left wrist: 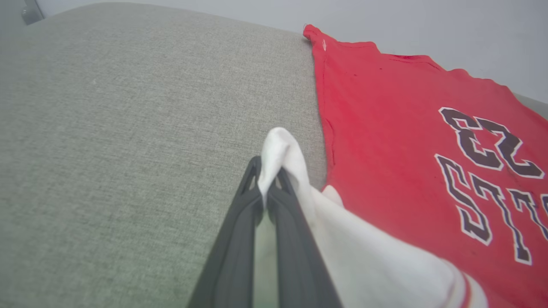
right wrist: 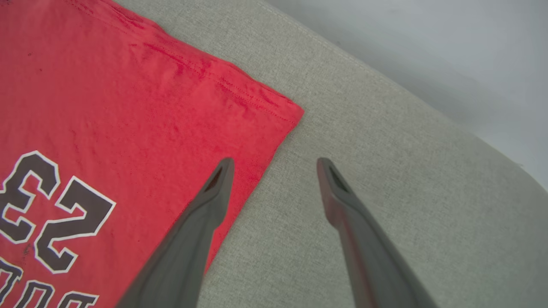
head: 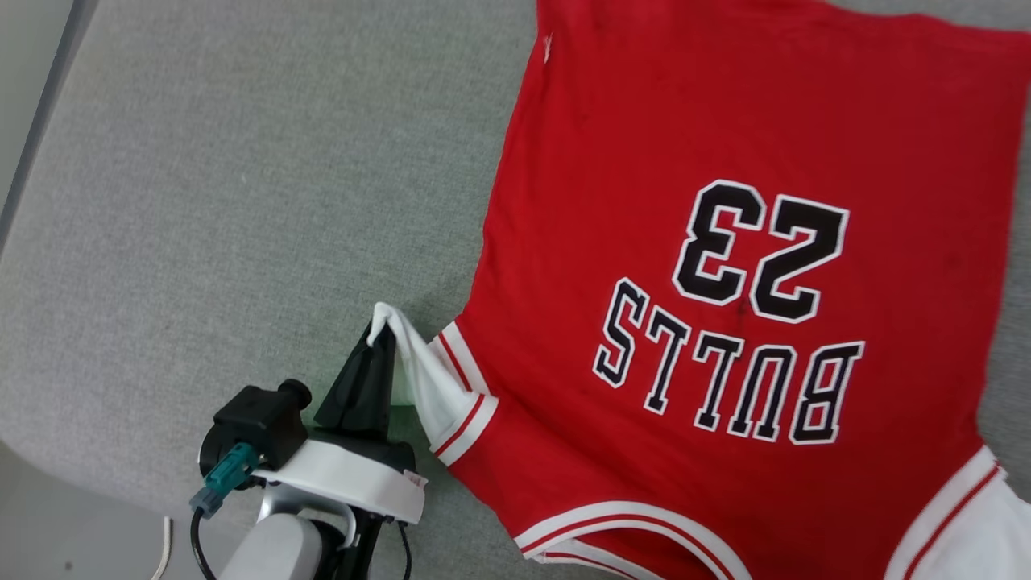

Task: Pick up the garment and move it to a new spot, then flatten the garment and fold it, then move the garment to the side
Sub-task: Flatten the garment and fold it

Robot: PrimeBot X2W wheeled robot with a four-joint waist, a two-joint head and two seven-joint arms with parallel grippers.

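Note:
The garment (head: 644, 161) is a red jersey with a black "23" and "BULLS", lying spread flat on the grey cushion, its collar toward me and its hem at the far side. My left gripper (head: 378, 334) is shut on the tip of its white sleeve (head: 431, 379), pulled out to the left. In the left wrist view the white sleeve (left wrist: 364, 256) bunches over the left gripper (left wrist: 267, 171), with the garment (left wrist: 385, 128) to the right. My right gripper (right wrist: 276, 164) stands open above the garment (right wrist: 107, 107), straddling its side edge near a hem corner.
The grey fabric cushion (head: 242, 201) spreads wide and bare to the left of the jersey. Its far edge (right wrist: 385, 77) meets a pale wall, and its near left corner drops to a light floor (head: 64, 524).

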